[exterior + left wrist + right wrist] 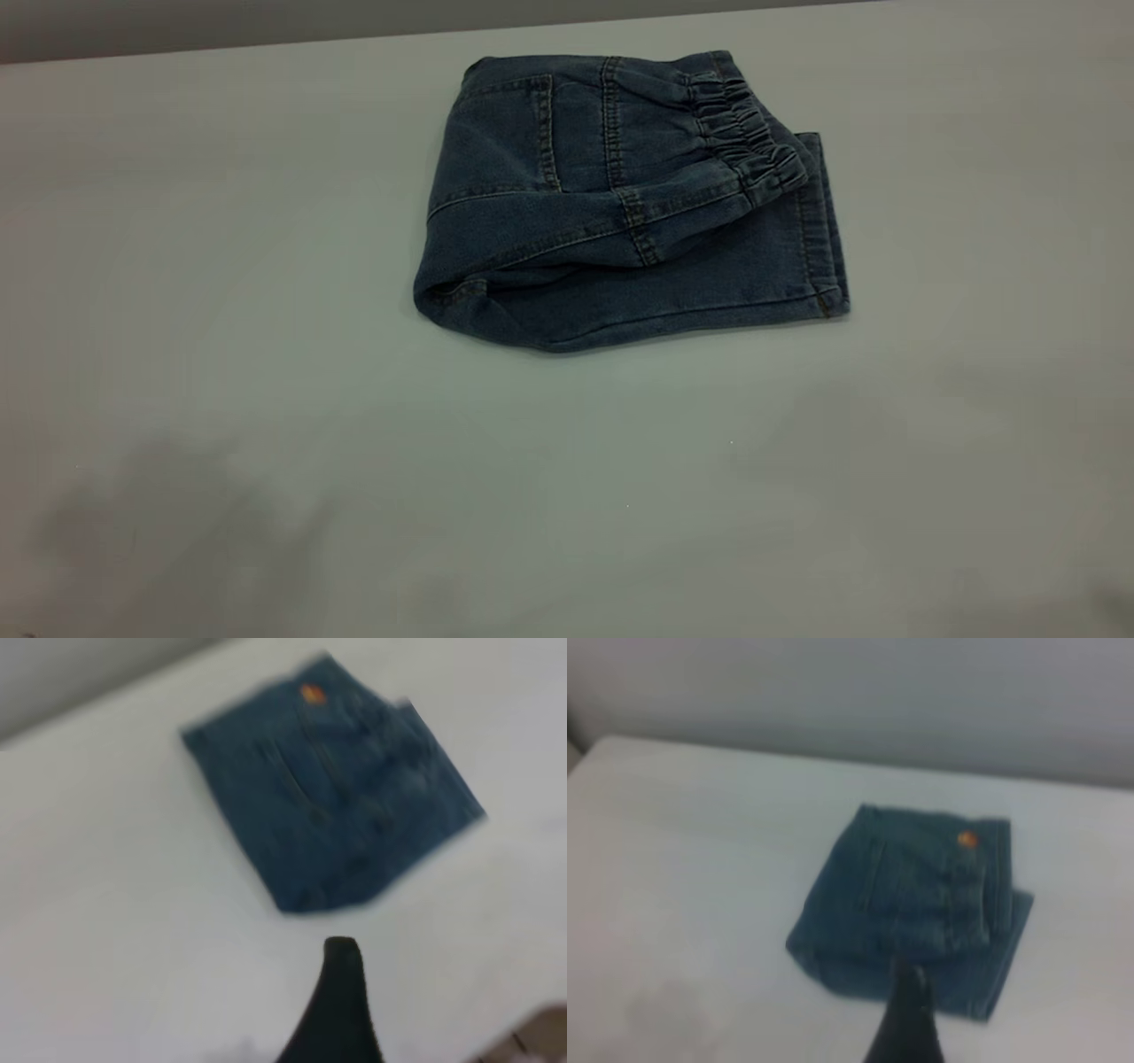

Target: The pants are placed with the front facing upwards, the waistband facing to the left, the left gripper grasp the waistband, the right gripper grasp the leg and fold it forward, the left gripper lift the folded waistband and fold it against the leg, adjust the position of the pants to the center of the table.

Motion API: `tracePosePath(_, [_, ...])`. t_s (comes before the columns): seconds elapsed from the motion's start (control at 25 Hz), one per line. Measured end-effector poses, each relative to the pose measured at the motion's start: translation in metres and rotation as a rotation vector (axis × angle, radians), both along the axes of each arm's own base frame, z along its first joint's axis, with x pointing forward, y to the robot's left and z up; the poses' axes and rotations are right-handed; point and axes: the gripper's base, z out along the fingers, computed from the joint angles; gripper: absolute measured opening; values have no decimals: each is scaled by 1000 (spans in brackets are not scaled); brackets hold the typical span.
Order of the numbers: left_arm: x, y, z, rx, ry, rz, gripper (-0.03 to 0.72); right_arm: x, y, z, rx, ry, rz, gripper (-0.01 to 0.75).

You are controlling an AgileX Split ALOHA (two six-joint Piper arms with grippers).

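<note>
The pants (620,221) lay folded into a compact, roughly square bundle on the tabletop (221,354), toward its far edge and slightly right of the middle in the exterior view. The waistband (749,133) — gathered and ruffled — sat on top of the bundle at its right side, folded over onto the leg layer, whose hem stuck out a little past it on the right. Tan stitching ran along the seams and a pocket outline showed on the upper layer. A rounded fold formed the bundle's left edge, the layers there puffing slightly apart rather than lying flat.

Neither arm appeared in the exterior view, only faint shadows on the near part of the tabletop. In the left wrist view one dark finger (341,1001) of the left gripper showed, held above bare tabletop just short of the pants and touching nothing; whether the jaws were open or closed could not be told. In the right wrist view a dark finger (908,1019) of the right gripper overlapped the near edge of the bundle — the state of those jaws could not be told either. A small orange spot (967,839) showed on the denim near the far edge.
</note>
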Motion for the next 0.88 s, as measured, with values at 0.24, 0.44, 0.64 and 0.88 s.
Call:
tracePosePath(0.24, [-45, 26, -38, 14, 29, -4, 580, -34, -2, -39, -36, -4, 24, 510])
tracePosePath(0.44, [-78, 45, -63, 38, -12, -49, 580, -70, -4, -62, -96, -105, 60, 510])
tracePosePath(0.64, [-104, 61, -78, 15, -67, -51, 580, -89, -11, -95, -152, -122, 5, 510])
tracePosePath(0.88, [-120, 73, -97, 21, -103, -36, 580, -89, -17, -137, -189, -126, -51, 510])
